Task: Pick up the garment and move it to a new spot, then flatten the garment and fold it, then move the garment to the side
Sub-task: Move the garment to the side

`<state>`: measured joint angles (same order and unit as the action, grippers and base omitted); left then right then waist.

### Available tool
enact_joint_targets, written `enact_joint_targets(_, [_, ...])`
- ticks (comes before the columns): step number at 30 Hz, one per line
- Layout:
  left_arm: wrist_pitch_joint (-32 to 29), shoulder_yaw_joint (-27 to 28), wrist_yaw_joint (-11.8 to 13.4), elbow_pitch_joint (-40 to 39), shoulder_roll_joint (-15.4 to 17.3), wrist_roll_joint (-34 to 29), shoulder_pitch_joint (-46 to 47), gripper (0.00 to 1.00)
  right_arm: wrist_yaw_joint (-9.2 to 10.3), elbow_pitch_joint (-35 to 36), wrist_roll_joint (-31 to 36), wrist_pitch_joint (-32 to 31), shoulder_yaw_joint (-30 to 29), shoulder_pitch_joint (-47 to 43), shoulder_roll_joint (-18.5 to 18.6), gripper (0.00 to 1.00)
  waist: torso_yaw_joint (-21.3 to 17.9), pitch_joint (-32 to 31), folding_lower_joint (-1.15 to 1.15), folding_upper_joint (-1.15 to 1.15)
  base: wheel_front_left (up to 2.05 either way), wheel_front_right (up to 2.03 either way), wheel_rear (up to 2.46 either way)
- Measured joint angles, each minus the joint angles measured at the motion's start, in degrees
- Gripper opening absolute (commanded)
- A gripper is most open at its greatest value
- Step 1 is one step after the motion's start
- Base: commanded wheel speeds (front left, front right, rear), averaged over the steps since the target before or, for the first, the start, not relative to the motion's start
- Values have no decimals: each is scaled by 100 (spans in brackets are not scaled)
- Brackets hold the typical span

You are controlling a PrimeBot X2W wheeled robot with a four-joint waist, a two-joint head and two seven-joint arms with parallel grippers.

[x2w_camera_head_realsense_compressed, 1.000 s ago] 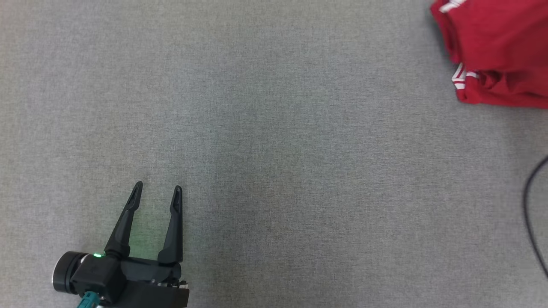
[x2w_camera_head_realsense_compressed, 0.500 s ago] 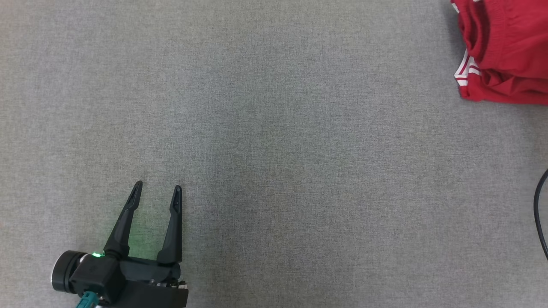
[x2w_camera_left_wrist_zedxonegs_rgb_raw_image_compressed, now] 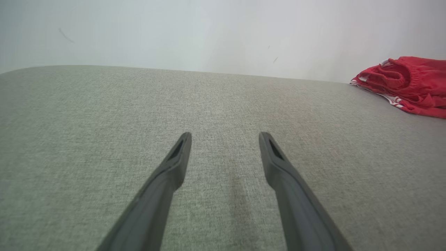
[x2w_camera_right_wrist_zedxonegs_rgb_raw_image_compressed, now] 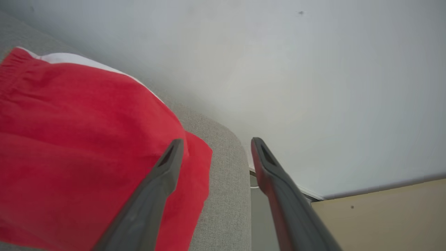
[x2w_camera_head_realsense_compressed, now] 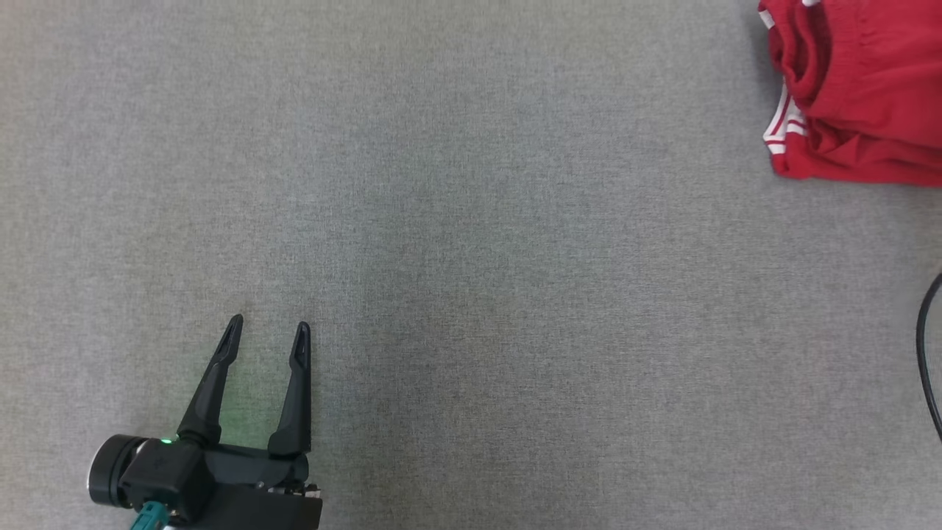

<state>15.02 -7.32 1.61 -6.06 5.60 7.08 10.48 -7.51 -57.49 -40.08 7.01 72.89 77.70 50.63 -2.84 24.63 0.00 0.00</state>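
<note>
The garment (x2w_camera_head_realsense_compressed: pixel 854 88) is a red piece with white stripes and an elastic waistband, lying bunched at the far right of the grey fabric surface (x2w_camera_head_realsense_compressed: pixel 471 243). It runs off the head view's top right. In the left wrist view the garment (x2w_camera_left_wrist_zedxonegs_rgb_raw_image_compressed: pixel 407 83) lies far off to the right. My left gripper (x2w_camera_head_realsense_compressed: pixel 268 325) rests low at the lower left, open, its fingers (x2w_camera_left_wrist_zedxonegs_rgb_raw_image_compressed: pixel 174 167) holding nothing. My right gripper (x2w_camera_right_wrist_zedxonegs_rgb_raw_image_compressed: pixel 216 141) is open well above the surface near its edge, with nothing between its fingers.
A black cable (x2w_camera_head_realsense_compressed: pixel 923 353) curves along the head view's right edge. In the right wrist view the grey surface's rim (x2w_camera_right_wrist_zedxonegs_rgb_raw_image_compressed: pixel 226 195) drops off to a pale wall and a beige floor (x2w_camera_right_wrist_zedxonegs_rgb_raw_image_compressed: pixel 383 219). A pale wall stands behind the surface (x2w_camera_left_wrist_zedxonegs_rgb_raw_image_compressed: pixel 209 35).
The garment heap has changed shape and its left edge has drawn a little to the right. The cable sits slightly further right. The left gripper has barely moved.
</note>
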Motion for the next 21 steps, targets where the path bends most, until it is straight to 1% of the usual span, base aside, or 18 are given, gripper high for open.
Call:
enact_joint_targets(4, [0,18,0,36,-23,22,-10,100,-1,-267,-153,289,-227,53,-212,100,-20,-114,0,0,0,0,0])
enact_joint_targets(7, [0,18,1,53,-53,51,-82,100,-1,-308,-304,544,-433,84,-339,100,-24,-232,0,0,0,0,0])
enact_joint_targets(11, [0,54,29,69,-87,101,-152,100,0,-144,-835,771,-989,-9,-483,100,-17,-436,0,0,0,0,0])
enact_joint_targets(14, [0,86,51,114,-115,137,-306,100,0,225,-926,789,-1457,-288,-556,100,-11,-610,0,0,0,0,0])
enact_joint_targets(15, [0,86,51,114,-115,137,-306,100,0,225,-926,789,-1457,-288,-556,100,-11,-610,0,0,0,0,0])
enact_joint_targets(18, [0,112,57,132,-146,154,-363,100,0,754,-810,798,-2180,-656,-581,100,-15,-790,0,0,0,0,0])
enact_joint_targets(21, [0,152,77,167,-167,186,-499,100,0,1226,-624,797,-3005,-1320,-715,100,-25,-980,0,0,0,0,0])
